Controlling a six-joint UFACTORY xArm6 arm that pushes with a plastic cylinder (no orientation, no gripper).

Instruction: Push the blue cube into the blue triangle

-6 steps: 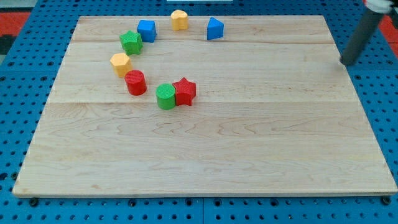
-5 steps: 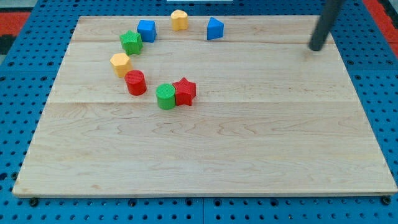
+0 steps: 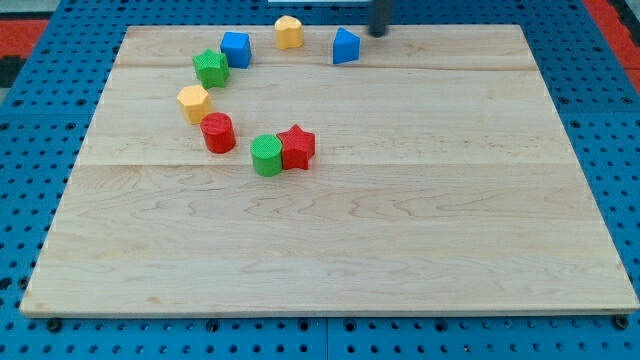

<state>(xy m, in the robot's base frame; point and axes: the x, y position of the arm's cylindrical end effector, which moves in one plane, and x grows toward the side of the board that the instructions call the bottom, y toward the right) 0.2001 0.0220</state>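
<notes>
Blue cube (image 3: pixel 236 48) sits near the board's (image 3: pixel 400 250) top edge, left of the blue triangle (image 3: pixel 345 46), apart from it. My tip (image 3: pixel 377 33), holding nothing, hovers just right of the triangle.

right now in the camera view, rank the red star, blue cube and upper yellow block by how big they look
1. red star, largest, though it sits nearer the view's bottom, which may inflate it.
2. blue cube and upper yellow block look about alike; I won't rank them.

Two blue blocks (image 3: pixel 236 48), two green, two yellow, two red.
</notes>
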